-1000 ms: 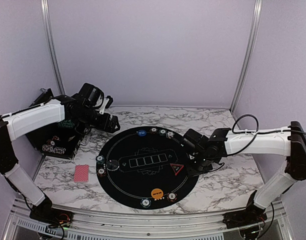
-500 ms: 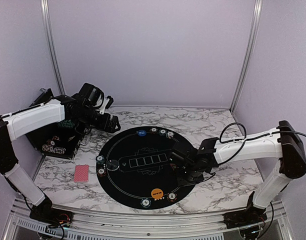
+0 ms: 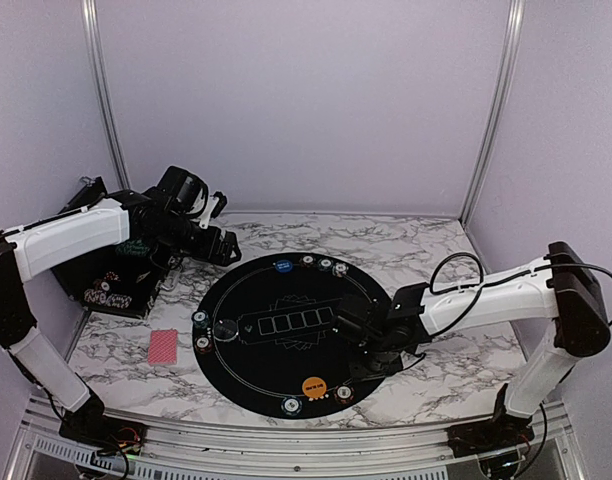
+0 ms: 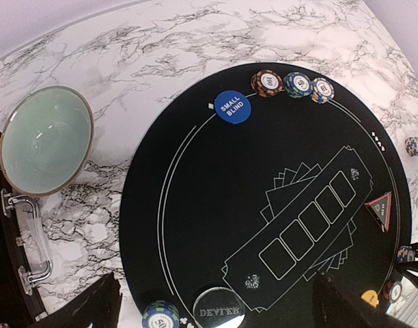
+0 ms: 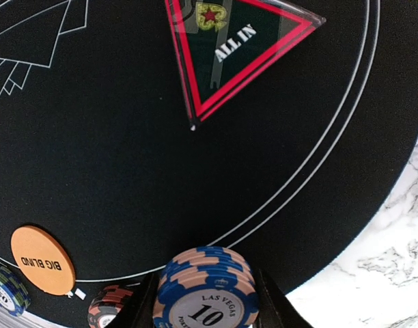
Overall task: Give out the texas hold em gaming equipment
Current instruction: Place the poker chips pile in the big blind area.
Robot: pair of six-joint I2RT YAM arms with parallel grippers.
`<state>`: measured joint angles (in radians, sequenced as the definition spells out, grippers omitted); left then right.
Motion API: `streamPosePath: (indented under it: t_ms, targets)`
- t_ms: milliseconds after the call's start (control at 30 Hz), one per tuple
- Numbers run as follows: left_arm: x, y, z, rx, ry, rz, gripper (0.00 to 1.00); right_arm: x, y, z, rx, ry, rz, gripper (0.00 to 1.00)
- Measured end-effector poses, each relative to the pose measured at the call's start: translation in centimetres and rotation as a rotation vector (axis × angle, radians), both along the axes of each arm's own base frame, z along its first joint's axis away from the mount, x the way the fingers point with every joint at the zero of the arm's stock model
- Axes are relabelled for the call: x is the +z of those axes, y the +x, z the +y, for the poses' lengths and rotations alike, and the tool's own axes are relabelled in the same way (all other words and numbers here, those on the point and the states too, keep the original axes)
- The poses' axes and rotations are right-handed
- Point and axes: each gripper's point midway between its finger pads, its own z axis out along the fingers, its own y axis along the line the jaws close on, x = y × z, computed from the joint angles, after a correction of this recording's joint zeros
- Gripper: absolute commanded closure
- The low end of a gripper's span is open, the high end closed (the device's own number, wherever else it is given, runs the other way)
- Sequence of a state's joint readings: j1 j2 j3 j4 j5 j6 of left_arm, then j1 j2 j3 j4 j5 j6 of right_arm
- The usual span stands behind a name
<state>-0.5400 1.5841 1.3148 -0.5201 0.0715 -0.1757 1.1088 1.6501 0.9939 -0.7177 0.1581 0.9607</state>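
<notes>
My right gripper (image 5: 205, 295) is shut on a stack of blue-and-pink "10" poker chips (image 5: 206, 283), held just above the near right rim of the black mat (image 5: 127, 157). In the top view the right gripper (image 3: 363, 362) hangs over that rim. The red "ALL IN" triangle (image 5: 236, 48) lies ahead of it. The orange "BIG BLIND" disc (image 5: 42, 260) and two small chip stacks (image 5: 105, 309) lie to its left. My left gripper (image 3: 222, 246) is open and empty, high above the mat's far left. The blue "SMALL BLIND" disc (image 4: 233, 107), three chip stacks (image 4: 297, 84) and the clear "DEALER" button (image 4: 219, 311) lie below it. A red-backed card (image 3: 163, 346) lies on the marble left of the mat.
A teal bowl (image 4: 45, 140) stands on the marble at the far left, next to a black box (image 3: 114, 292) with more chips. Chip stacks (image 3: 201, 330) sit at the mat's left rim. Metal frame posts (image 3: 491, 110) stand at the back corners.
My right arm has moved left and nearer across the mat with the chip stack, and now covers the triangle in the top view. The left arm has not moved.
</notes>
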Motion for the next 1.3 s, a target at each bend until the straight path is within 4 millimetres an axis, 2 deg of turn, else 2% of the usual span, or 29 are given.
streamPosePath:
  t_ms: [433, 767, 1300]
  targets:
    - [-0.2, 0.0, -0.1, -0.004, -0.002, 0.008, 0.01, -1.0, -0.5, -0.3, -0.012, -0.024, 0.018, 0.67]
    - [-0.2, 0.0, -0.1, -0.004, -0.001, 0.008, 0.01, -1.2, -0.6, -0.3, -0.012, -0.032, 0.023, 0.53]
    - [-0.2, 0.0, -0.1, -0.004, -0.001, 0.008, 0.01, -1.0, -0.4, -0.2, -0.005, -0.049, 0.016, 0.49]
